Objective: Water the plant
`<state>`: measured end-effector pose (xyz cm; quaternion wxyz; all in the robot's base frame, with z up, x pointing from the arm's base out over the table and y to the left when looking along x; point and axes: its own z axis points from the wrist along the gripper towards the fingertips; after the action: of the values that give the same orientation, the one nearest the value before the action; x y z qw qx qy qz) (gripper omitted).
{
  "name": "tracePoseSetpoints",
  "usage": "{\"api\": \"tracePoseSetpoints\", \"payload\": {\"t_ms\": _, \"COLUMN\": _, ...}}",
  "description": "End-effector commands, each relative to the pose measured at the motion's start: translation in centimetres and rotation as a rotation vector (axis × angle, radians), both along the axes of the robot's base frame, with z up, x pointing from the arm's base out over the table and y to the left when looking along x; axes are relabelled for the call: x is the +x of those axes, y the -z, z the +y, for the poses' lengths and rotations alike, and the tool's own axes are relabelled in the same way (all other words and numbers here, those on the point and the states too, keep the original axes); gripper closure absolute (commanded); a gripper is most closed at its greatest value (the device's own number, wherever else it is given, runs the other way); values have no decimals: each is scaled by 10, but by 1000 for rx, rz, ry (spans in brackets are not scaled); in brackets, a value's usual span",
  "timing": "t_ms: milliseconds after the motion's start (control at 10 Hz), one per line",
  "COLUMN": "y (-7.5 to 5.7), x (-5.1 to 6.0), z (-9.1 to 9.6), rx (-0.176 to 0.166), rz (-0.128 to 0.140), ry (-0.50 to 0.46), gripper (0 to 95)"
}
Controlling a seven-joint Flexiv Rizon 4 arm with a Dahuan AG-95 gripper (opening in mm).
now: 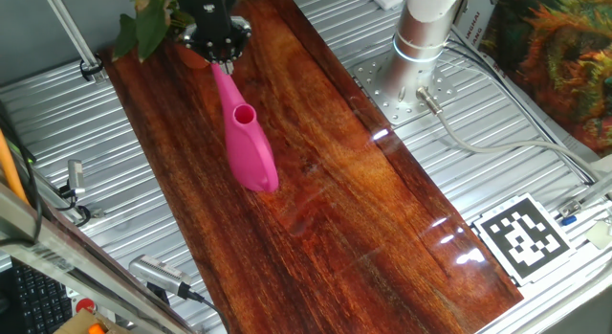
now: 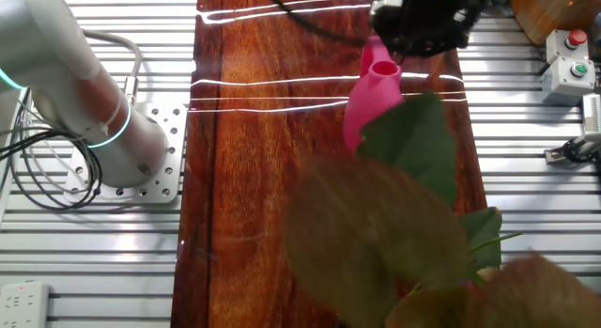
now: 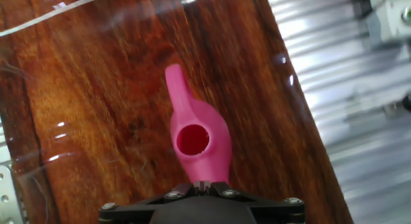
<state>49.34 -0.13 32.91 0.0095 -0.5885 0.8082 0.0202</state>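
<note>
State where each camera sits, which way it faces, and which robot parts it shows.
One fixed view: high at one end of the wooden board, facing the plant; shows gripper and arm base.
The other fixed view: behind the plant, facing back; arm base left, gripper beyond the leaves.
Hand view: looks down along the fingers; only the gripper body shows.
All share the pink watering can.

Glossy white arm, glowing cyan ring, black screw-studded gripper
</note>
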Motion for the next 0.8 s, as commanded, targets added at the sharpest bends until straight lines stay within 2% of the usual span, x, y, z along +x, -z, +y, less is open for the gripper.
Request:
{"api": "tracePoseSetpoints", "payload": {"t_ms": 100, "y": 3, "x": 9, "z": 0, "rx": -88, "rz": 63, "ry": 57, "gripper": 950}}
{"api": "tracePoseSetpoints", "payload": {"t_ms": 200, "y": 4, "x": 9, "z": 0, "rx": -87, "rz": 62, "ry": 49, "gripper": 760}}
{"api": "tracePoseSetpoints", "payload": {"t_ms": 400, "y": 5, "x": 9, "z": 0, "rx": -83, "rz": 59, "ry": 35, "gripper": 760}}
{"api": "tracePoseSetpoints", "payload": {"t_ms": 500, "y": 7, "x": 9, "z": 0, "rx": -75, "rz": 60, "ry": 32, "gripper": 570}}
{"api": "tracePoseSetpoints", "payload": {"t_ms": 600, "y": 7, "x": 9, "z": 0, "rx": -63, "rz": 50, "ry": 31, "gripper": 570}}
{"api": "tracePoseSetpoints", "payload": {"t_ms": 800, "y": 8, "x": 10, "z": 2, "rx": -59, "rz": 47, "ry": 36, "gripper": 570}}
